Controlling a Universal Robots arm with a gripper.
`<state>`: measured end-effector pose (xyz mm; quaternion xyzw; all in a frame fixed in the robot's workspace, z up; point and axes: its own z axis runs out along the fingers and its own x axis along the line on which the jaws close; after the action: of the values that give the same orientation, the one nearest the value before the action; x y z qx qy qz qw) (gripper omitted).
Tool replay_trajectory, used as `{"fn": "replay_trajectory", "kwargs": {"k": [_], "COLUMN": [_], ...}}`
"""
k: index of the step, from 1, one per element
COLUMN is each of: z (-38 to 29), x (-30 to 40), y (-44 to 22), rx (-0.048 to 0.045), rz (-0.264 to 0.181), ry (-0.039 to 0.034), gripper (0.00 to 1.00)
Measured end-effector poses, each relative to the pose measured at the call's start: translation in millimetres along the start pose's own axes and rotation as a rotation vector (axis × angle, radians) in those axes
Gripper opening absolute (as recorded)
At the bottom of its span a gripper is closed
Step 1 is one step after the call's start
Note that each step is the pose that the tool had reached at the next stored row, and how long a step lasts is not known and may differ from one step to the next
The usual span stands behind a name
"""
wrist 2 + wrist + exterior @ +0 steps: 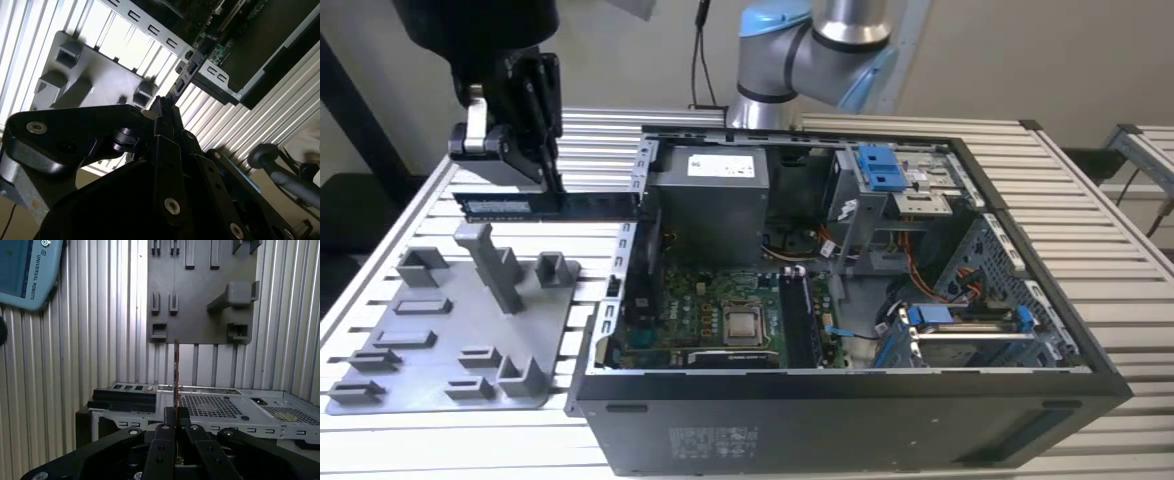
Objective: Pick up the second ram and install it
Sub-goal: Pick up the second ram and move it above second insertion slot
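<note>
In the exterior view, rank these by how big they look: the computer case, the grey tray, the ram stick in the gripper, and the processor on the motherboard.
1. computer case
2. grey tray
3. second ram, held raised, so nearness to the camera may flatter it
4. processor

in the exterior view, looking down from high and fairly far at the whole slatted table (1087, 180): open pc case (854, 430) centre, grey tray (440, 380) at 8 o'clock, arm base (774, 60) at 12. in both wrist views, riding right behind the gripper (176, 414), close up, facing down past it. shared by all three: tray and case edge.
</note>
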<state>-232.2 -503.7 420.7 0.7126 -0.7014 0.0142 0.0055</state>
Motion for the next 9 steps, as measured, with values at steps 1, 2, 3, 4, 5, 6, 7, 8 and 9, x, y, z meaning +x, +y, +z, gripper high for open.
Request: {"fn": "replay_trajectory", "kwargs": {"k": [1, 2, 3, 4, 5, 6, 7, 8, 9], "z": [0.0, 0.1, 0.1, 0.1, 0.2, 0.2, 0.2, 0.3, 0.4], "x": [0.1, 0.1, 0.2, 0.3, 0.4, 0.5, 0.6, 0.6, 0.7], "y": [-3.0, -6.0, -9.5, -12.9, -16.3, -19.9, -23.6, -27.0, -30.6], "rx": [0.0000, 0.0000, -0.0001, -0.0001, -0.0002, -0.0002, -0.0003, -0.0003, -0.0004], "rz": [0.000, 0.000, 0.000, 0.000, 0.000, 0.000, 0.000, 0.000, 0.000], "ry": [0.0000, 0.0000, 0.0001, 0.0000, 0.0000, 0.0001, 0.0001, 0.0001, 0.0000], "gripper": [0.14, 0.14, 0.14, 0.14, 0.14, 0.14, 0.14, 0.14, 0.14]}}
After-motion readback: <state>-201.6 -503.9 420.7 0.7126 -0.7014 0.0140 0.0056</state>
